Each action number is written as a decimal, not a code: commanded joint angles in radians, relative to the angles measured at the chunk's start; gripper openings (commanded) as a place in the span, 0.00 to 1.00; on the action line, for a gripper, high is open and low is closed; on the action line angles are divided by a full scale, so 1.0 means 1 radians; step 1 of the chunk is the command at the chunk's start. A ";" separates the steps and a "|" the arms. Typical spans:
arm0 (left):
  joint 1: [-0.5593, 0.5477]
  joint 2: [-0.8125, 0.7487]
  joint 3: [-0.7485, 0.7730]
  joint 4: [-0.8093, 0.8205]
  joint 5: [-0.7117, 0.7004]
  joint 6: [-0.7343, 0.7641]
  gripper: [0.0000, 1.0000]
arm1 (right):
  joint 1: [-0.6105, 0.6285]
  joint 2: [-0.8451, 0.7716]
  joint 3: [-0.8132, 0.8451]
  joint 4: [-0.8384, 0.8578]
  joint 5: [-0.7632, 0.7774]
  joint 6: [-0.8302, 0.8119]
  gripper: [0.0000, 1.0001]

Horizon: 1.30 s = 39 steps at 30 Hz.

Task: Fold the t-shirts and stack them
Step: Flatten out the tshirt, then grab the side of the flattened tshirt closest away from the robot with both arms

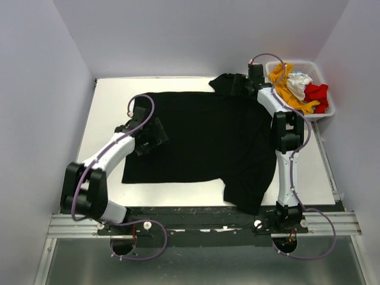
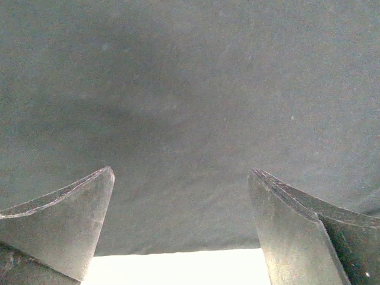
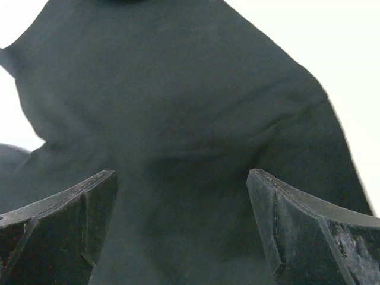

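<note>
Shirt in play: the black t-shirt (image 1: 208,142) lies spread on the desk (image 1: 107,113), mostly flat. Its near-right corner droops toward the front edge and a sleeve is bunched at the far right.
Other shirts: the orange-yellow t-shirt (image 1: 285,89), white t-shirt (image 1: 300,83) and red t-shirt (image 1: 316,95) sit heaped in the basket (image 1: 325,114), far right corner.
Left hand (image 2: 181,171): fingers spread wide, holding nothing, low over the shirt's left edge.
Right hand (image 3: 181,172): also wide open and empty, over the far-right sleeve area.
Contact: honestly can't tell from the wrist views if any fingertip touches the cloth yet.
Step, my guess: lining up grips for the first fold, so the task has barely started.
Doing it well: pinch both layers together right at the hem or seam. Have both hands close together so the cloth lifts evenly. Flatten that bunched sleeve first, and pull the drooping corner back onto the desk before folding.
</note>
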 commanded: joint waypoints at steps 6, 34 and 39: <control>0.006 -0.467 -0.312 -0.199 -0.190 -0.171 0.99 | 0.194 -0.482 -0.457 0.141 0.063 -0.083 1.00; 0.162 -0.631 -0.691 0.150 -0.268 -0.466 0.62 | 0.260 -1.204 -1.298 0.337 0.029 0.169 1.00; 0.163 -0.603 -0.705 0.171 -0.253 -0.461 0.37 | 0.261 -1.210 -1.300 0.254 0.036 0.207 1.00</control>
